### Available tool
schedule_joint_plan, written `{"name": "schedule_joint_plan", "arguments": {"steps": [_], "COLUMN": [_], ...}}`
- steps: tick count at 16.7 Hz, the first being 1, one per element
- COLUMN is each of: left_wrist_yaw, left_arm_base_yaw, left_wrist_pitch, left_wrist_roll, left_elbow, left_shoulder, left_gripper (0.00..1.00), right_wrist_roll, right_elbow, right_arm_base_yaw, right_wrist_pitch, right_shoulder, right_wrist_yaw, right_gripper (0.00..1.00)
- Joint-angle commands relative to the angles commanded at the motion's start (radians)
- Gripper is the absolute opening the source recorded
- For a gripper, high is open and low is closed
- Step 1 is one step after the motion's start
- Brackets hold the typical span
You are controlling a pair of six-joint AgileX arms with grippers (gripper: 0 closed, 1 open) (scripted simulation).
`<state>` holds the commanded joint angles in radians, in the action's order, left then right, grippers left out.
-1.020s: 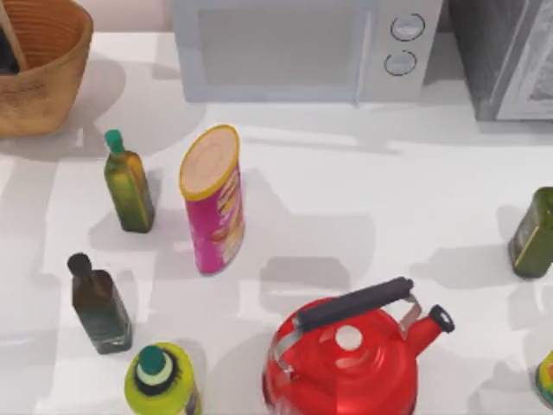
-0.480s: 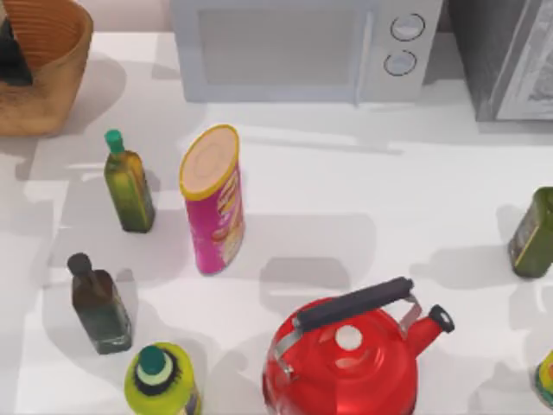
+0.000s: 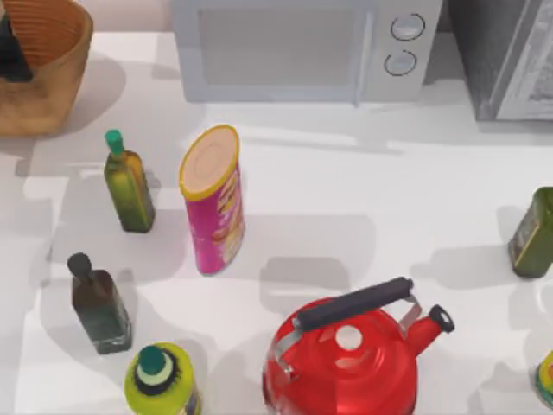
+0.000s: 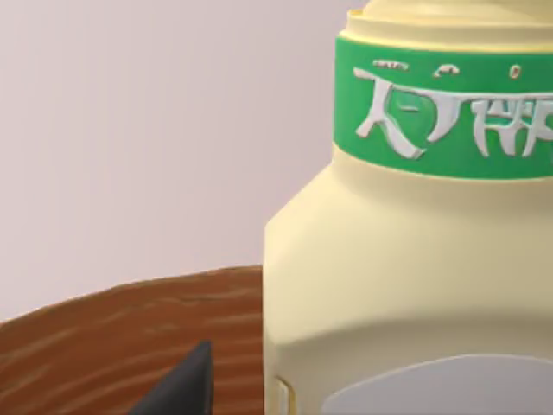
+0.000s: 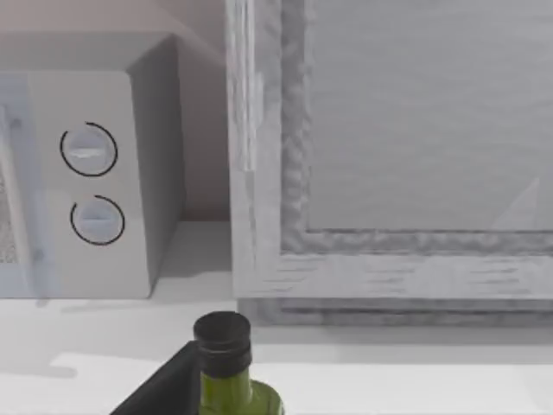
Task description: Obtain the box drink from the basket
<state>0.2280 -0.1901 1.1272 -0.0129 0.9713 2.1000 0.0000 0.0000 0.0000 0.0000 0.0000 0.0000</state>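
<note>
At the table's far left corner, the left gripper (image 3: 10, 54) reaches into the wicker basket (image 3: 60, 78), a dark shape against the ribbed inside. Directly ahead of it in the wrist view stands the box drink (image 4: 415, 259), a pale yellow carton with a green printed band, very close, and one dark fingertip (image 4: 186, 389) shows beside the carton's flank above the brown weave. Whether the claw is clenched or released I cannot tell. To do this step well, I would centre the carton between the fingers, squeeze on its flat sides, then lift straight up clear of the rim. The right arm sits parked near the olive-oil bottle (image 5: 229, 380) in front of the grey framed box.
</note>
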Motion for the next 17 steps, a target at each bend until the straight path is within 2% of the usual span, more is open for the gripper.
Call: {"name": "schedule_joint_plan", "arguments": {"steps": [8, 13, 17], "left_wrist_yaw": [-0.018, -0.02, -0.02], "left_arm_base_yaw": [0.019, 0.021, 0.021], "left_wrist_pitch": [-0.094, -0.104, -0.104], "left_wrist_roll": [0.004, 0.004, 0.004], "left_elbow": [0.208, 0.231, 0.231], "left_shoulder": [0.122, 0.134, 0.134], "left_gripper": [1.0, 1.0, 0.7], "right_wrist_roll": [0.0, 0.0, 0.0], "right_elbow": [0.0, 0.0, 0.0], "right_arm_base_yaw": [0.0, 0.0, 0.0], "right_wrist_pitch": [0.0, 0.0, 0.0], "right_shoulder": [0.0, 0.0, 0.0], "right_wrist_yaw": [0.0, 0.0, 0.0], "right_gripper": [1.0, 1.0, 1.0]}}
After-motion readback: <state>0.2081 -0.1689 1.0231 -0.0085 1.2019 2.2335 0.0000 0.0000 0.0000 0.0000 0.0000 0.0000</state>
